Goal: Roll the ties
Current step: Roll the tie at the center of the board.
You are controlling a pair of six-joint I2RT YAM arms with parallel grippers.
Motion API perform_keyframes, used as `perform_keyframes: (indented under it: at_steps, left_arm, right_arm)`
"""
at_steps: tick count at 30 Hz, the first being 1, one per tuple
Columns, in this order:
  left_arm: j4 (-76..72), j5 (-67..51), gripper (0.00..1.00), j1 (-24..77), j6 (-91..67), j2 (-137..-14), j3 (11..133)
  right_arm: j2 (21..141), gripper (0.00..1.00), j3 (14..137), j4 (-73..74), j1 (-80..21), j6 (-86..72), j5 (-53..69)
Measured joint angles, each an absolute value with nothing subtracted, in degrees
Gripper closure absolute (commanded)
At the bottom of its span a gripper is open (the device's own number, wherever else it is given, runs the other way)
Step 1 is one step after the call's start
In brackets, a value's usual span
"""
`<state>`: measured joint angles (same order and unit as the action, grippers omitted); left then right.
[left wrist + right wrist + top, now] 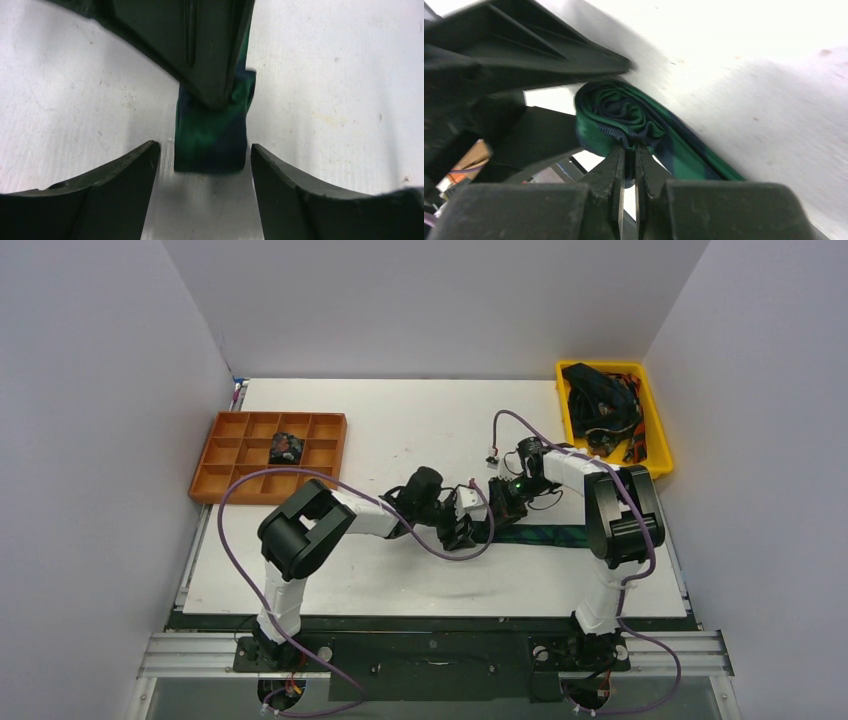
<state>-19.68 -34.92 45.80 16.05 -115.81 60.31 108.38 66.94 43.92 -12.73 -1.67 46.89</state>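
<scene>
The plaid tie (pixel 540 536) lies flat on the table (pixel 400 420) right of centre, its left end wound into a small coil. The right gripper (pixel 630 150) is closed tight, pinching the coil's rim. The left gripper (pixel 205 150) stands open astride the coil, with a narrow gap on each side. Bare surface spreads left and toward the near edge. A rolled tie (pixel 286 447) sits in the orange tray (pixel 228 453) far left. More ties (pixel 600 400) fill the yellow bin (pixel 662 445) far right.
</scene>
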Motion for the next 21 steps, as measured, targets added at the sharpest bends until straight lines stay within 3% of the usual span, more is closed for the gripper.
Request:
perform_keyframes:
  at_steps: [6, 16, 18, 21]
  left_arm:
    - [-23.53, -34.79, 0.24, 45.04, 15.73, -113.91, 56.25]
    - [-28.97, -34.68, 0.25, 46.37, 13.02, -116.03, 56.64]
    - [-31.35, -34.72, 0.27, 46.83, 11.11, -118.13, 58.37]
    - [-34.7, -34.79, 0.42, 47.33, 8.29, -120.92, 60.55]
  right_arm:
    - [108.66, 1.0, 66.92, 45.47, -11.53, 0.71, 41.15]
    - [108.36, 1.0, 66.61, 45.21, -11.38, 0.64, 39.05]
    - [108.09, 1.0, 66.22, 44.71, -11.49, 0.54, 38.96]
    - [107.77, 1.0, 65.73, 44.1, -11.73, 0.12, 38.96]
